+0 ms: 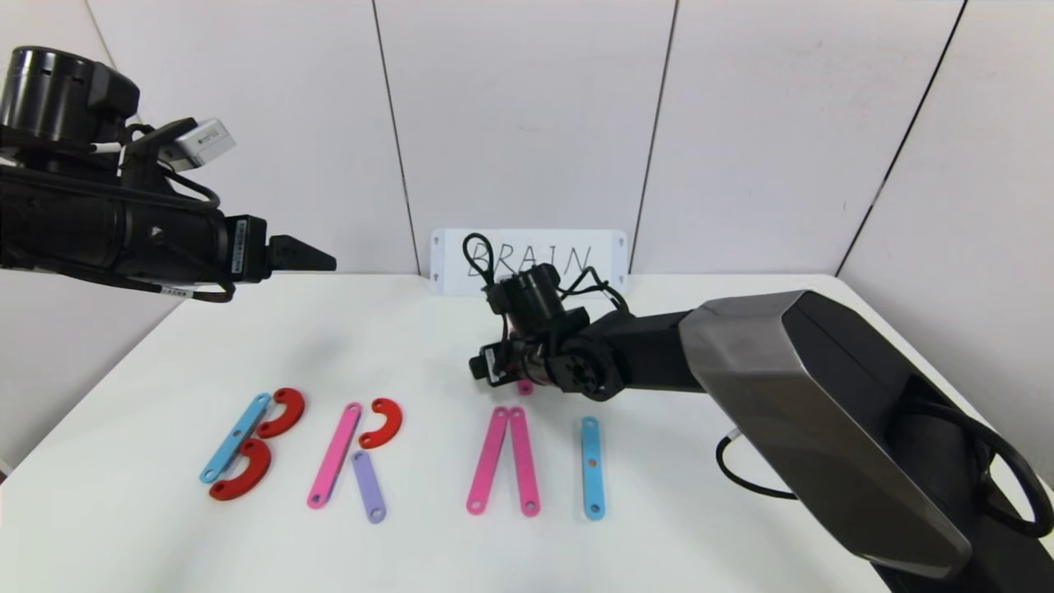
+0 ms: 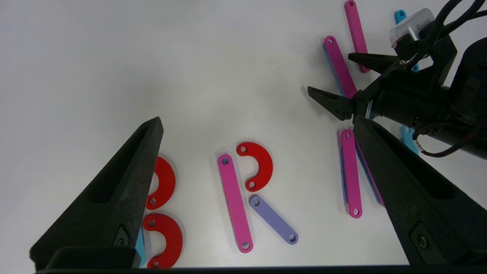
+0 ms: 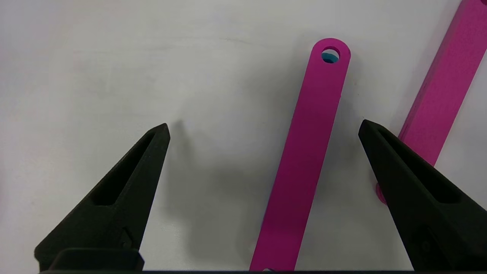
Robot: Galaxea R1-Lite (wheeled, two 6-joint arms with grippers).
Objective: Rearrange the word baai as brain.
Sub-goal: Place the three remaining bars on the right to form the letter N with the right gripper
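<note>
A: Row of flat plastic letters (image 1: 395, 449) is laid along the white tabletop (image 1: 700, 494), at 6 o'clock from the white handwritten card (image 1: 529, 260). B and R are built; A is two pink holed strips (image 1: 504, 461), no crossbar; a blue strip (image 1: 592, 467) stands as I. N is missing.

B: Claws?

A: Right claw (image 3: 262, 131) is spread wide, released, low over a spare pink holed strip (image 3: 304, 167) at 12 o'clock from the A. Left claw (image 2: 251, 125) is held open, raised, idle.

B: Advice?

A: Strip's long axis runs roughly 12-to-6, holed end away. Claw should be centred across its width, mid-length, before it is closed; the neighbouring strip should be avoided.
</note>
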